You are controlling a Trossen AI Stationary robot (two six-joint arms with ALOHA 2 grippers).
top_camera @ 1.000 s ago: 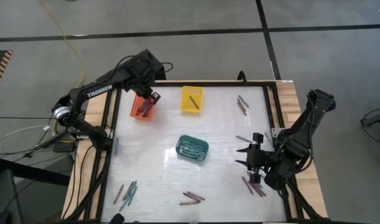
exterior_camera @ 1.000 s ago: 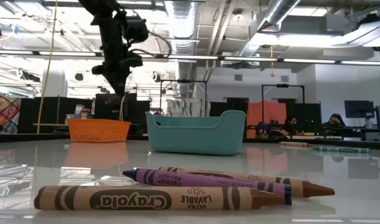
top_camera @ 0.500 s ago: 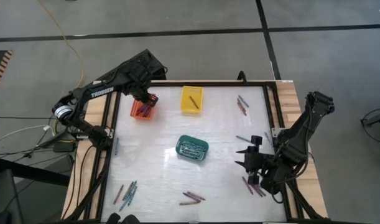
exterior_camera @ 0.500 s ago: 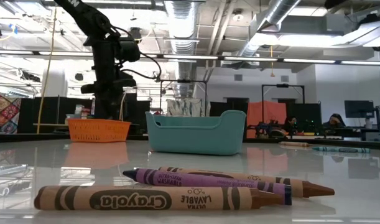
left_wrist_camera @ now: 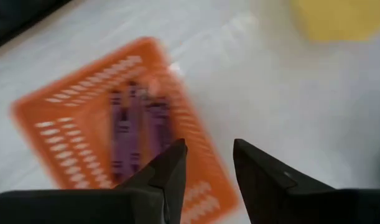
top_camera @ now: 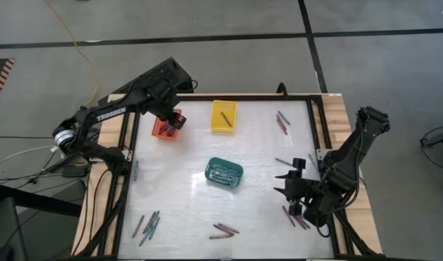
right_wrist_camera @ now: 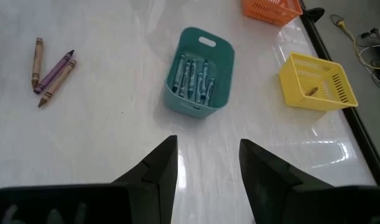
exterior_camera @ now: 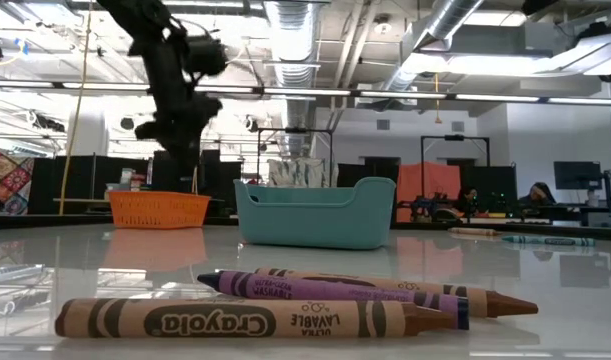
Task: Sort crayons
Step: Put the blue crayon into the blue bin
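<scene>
My left gripper [top_camera: 175, 119] hangs open over the orange basket [top_camera: 163, 128], pointing down, with nothing between its fingers. Purple crayons [left_wrist_camera: 132, 134] lie in that orange basket [left_wrist_camera: 102, 118]. The yellow basket [top_camera: 222, 115] holds one brown crayon. Teal crayons [right_wrist_camera: 193, 74] fill the teal basket [top_camera: 224, 172]. My right gripper [top_camera: 283, 186] stands open above the table's near right part, touching nothing. Loose crayons lie flat on the table: a group near the left corner [top_camera: 146, 224], one at the near middle [top_camera: 224, 230], one under my right arm [top_camera: 297, 217] and one at the far right [top_camera: 281, 122].
A dark frame [top_camera: 127, 167] borders the white table. In the low view, three crayons [exterior_camera: 285, 305] lie close to the camera in front of the teal basket [exterior_camera: 315, 212] and the orange basket [exterior_camera: 158, 208]. Single crayons lie at the left rim [top_camera: 135, 170] and right of the teal basket [top_camera: 284, 162].
My left gripper has shifted a little toward the table's left edge and sunk slightly over the orange basket. In the low view its fingers ran to one narrow tip before and stand spread now, so it has opened.
</scene>
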